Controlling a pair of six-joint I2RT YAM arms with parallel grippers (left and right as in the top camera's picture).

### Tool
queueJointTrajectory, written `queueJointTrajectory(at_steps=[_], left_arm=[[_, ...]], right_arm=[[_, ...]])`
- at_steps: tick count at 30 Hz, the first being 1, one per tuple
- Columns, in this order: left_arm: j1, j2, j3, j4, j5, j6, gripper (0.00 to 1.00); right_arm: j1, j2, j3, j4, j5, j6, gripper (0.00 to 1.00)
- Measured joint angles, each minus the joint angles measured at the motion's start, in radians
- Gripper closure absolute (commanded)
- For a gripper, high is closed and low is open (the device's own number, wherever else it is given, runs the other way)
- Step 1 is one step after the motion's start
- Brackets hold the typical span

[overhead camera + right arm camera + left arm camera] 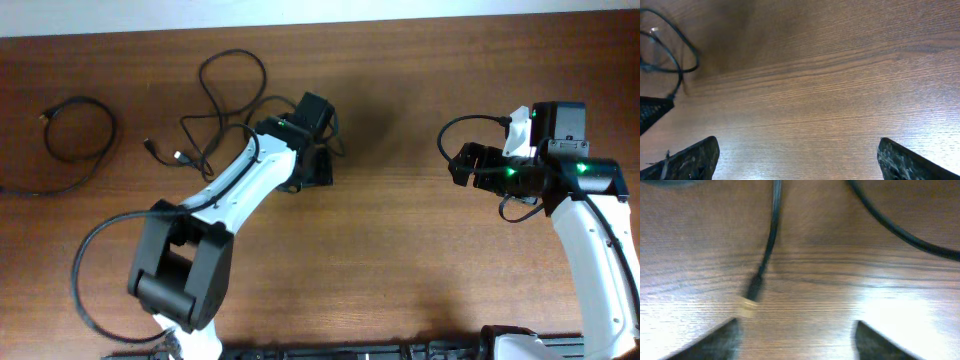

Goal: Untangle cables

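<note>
Poising left pincer (pixel 796 332) parted and empty above wooden surface (pixel 400 230), just short of a black cable (pixel 771 235) and its pale plug (pixel 747 307). Holding right pincer (pixel 797 150) wide open, gripping nothing, well apart. Showing tangled cables (pixel 210 120) looped beside the left arm, with a separate coil (pixel 80 98) lying farther left on the wood.

Your overhead view looks straight down on the whole brown wooden bench (pixel 400 250). Both wrist cams face the wood, the left from lower down; the left one shares the thin black cables (pixel 771 235) with overhead.
</note>
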Motion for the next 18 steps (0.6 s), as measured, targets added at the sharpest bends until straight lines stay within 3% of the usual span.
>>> queueJointTrajectory(at_steps=[5, 10, 11, 12, 13, 14, 16, 18], left_arm=[[0.0, -0.087, 0.018, 0.064, -0.011, 0.043, 0.01], [0.0, -0.092, 0.027, 0.146, -0.12, 0.126, 0.04], [0.0, -0.09, 0.027, 0.167, -0.135, 0.119, 0.34], [0.0, -0.088, 0.027, 0.178, -0.141, 0.114, 0.51], [0.0, -0.084, 0.028, 0.195, -0.148, 0.112, 0.55], [0.0, -0.078, 0.028, 0.205, -0.153, 0.119, 0.51], [0.0, -0.066, 0.028, 0.219, -0.16, 0.142, 0.05], [0.0, -0.042, 0.029, 0.241, -0.164, 0.169, 0.03]], right_arm=[[0.0, 0.0, 0.0, 0.002, 0.0, 0.0, 0.01], [0.0, 0.024, 0.0, 0.006, 0.0, 0.0, 0.01], [0.0, 0.036, 0.0, 0.006, 0.0, 0.0, 0.01], [0.0, 0.045, 0.0, 0.006, 0.0, 0.0, 0.01], [0.0, 0.057, 0.0, 0.004, 0.0, -0.001, 0.01], [0.0, 0.069, 0.0, 0.004, 0.0, 0.0, 0.01], [0.0, 0.086, 0.0, 0.003, 0.0, 0.0, 0.01], [0.0, 0.1, 0.0, 0.003, 0.0, 0.0, 0.01]])
